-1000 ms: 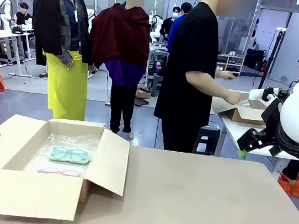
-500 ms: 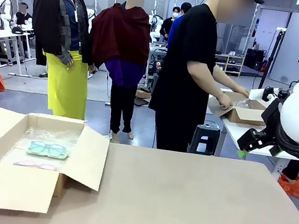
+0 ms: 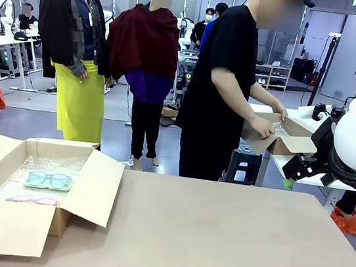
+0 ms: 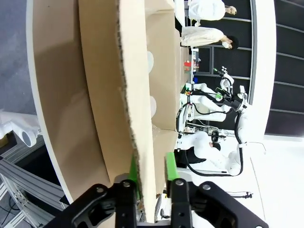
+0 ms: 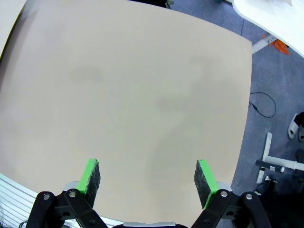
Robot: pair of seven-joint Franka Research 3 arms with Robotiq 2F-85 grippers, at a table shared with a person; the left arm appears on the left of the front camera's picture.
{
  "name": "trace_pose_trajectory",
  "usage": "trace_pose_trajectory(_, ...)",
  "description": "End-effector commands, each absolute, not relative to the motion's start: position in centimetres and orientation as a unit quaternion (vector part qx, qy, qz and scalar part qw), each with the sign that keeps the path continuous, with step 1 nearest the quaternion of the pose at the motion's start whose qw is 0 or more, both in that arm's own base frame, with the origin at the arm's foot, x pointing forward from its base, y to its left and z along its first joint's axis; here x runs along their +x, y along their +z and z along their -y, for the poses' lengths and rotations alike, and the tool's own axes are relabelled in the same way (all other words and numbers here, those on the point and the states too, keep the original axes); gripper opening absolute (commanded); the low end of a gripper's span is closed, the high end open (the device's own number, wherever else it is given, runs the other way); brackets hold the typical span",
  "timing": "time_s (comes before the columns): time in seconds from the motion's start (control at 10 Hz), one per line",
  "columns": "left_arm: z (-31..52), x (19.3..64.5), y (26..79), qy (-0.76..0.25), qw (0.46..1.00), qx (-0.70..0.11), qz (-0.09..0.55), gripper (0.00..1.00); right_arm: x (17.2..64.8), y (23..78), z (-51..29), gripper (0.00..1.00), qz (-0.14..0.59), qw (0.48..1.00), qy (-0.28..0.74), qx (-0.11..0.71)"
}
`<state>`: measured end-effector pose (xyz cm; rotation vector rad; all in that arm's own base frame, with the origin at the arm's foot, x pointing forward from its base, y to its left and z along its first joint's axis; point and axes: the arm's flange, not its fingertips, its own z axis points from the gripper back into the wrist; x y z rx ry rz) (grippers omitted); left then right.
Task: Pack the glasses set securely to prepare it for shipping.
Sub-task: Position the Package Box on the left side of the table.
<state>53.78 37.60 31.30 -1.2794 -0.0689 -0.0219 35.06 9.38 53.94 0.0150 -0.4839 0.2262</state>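
The left gripper [image 4: 152, 178] straddles the cardboard box's [image 3: 33, 219] flap edge, pads slightly parted. The right gripper [image 5: 148, 183] hangs spread wide over the table [image 5: 133, 95].

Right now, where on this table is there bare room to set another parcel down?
The table is bare from the cardboard box's right flap to the right edge, and the right wrist view shows bare tabletop below the right gripper. The left end is crowded: the box holds the mint-green pack and the pink pack.
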Motion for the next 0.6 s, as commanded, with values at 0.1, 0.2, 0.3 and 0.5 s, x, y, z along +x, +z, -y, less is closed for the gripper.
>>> trace_pose_trajectory(0.1,-38.2,52.8,32.4,-0.016,0.804,-0.591,0.058,0.81,35.2,54.1,-9.4,1.00,0.241,0.964,0.114,0.005)
trace_pose_trajectory(0.2,-38.3,51.9,33.2,-0.014,0.811,-0.580,0.072,0.95,35.2,54.1,-9.4,1.00,0.241,0.964,0.114,0.005)
trace_pose_trajectory(0.3,-39.1,51.0,34.5,-0.007,0.816,-0.571,0.090,1.00,35.2,54.1,-9.4,1.00,0.241,0.964,0.114,0.005)
trace_pose_trajectory(0.5,-39.8,48.6,37.6,-0.008,0.825,-0.548,0.138,1.00,35.2,54.1,-9.4,1.00,0.241,0.964,0.114,0.005)
